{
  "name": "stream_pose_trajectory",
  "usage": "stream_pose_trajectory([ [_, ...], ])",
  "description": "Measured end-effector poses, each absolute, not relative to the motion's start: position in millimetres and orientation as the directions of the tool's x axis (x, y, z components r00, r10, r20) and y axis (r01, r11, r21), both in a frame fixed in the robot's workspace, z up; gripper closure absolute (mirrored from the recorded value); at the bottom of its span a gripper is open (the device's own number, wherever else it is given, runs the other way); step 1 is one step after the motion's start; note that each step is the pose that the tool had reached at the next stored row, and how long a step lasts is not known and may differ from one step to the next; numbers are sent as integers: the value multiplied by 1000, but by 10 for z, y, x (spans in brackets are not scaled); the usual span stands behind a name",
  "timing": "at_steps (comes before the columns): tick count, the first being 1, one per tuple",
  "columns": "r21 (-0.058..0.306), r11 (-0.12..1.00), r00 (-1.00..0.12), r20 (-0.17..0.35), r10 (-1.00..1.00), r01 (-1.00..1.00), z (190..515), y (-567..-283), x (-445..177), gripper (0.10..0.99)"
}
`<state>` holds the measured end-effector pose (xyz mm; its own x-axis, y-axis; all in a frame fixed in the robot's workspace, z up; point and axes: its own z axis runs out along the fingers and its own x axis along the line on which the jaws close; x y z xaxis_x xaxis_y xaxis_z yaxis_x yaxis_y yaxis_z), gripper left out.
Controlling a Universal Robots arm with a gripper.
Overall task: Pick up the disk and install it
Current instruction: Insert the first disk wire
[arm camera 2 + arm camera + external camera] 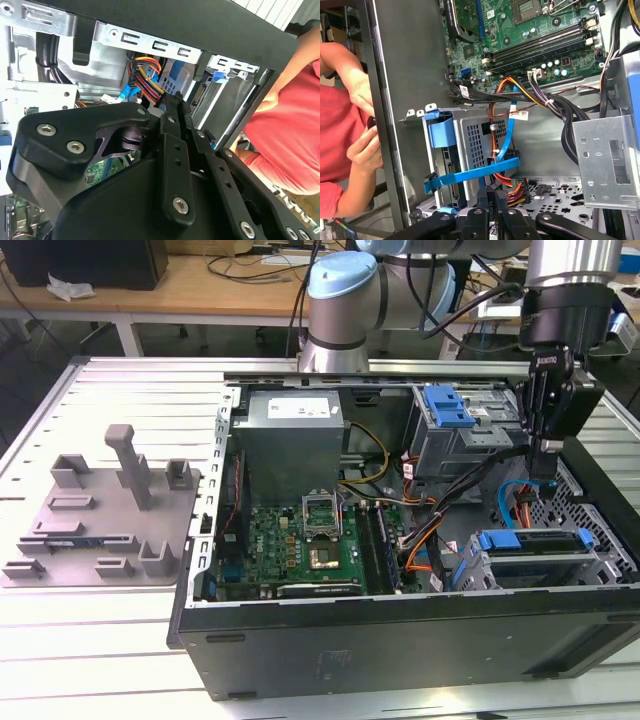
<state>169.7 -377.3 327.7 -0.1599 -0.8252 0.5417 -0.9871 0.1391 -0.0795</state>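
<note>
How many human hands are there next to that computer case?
2. Both are in the first wrist view, just outside the case wall: one hand and the other hand, close together before a red shirt.

A green motherboard (300, 540) sat in the black computer case (400, 650), with the blue-bracketed silver disk (530, 545) at three o'clock from it in the exterior view. The gripper (545, 468) was black, the fixture plate (100, 510) grey and a person's shirt (332, 130) red.

Bright, even room light, soft shadow inside the computer case (400, 640), pale sheen on the ribbed table (130, 390)
</note>
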Motion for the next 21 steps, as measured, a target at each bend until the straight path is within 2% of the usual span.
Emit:
stream_pose_trajectory([
  [7, -80, 140, -161, 539, -827, -987, 3323, -3823, 1697, 918],
  [13, -82, 140, -162, 537, -828, -987, 3346, -3989, 1696, 918],
  [16, -80, 141, -162, 528, -834, -987, 3347, -4088, 1696, 918],
  [21, -76, 144, -163, 481, -861, -987, 3351, -4213, 1693, 918],
])
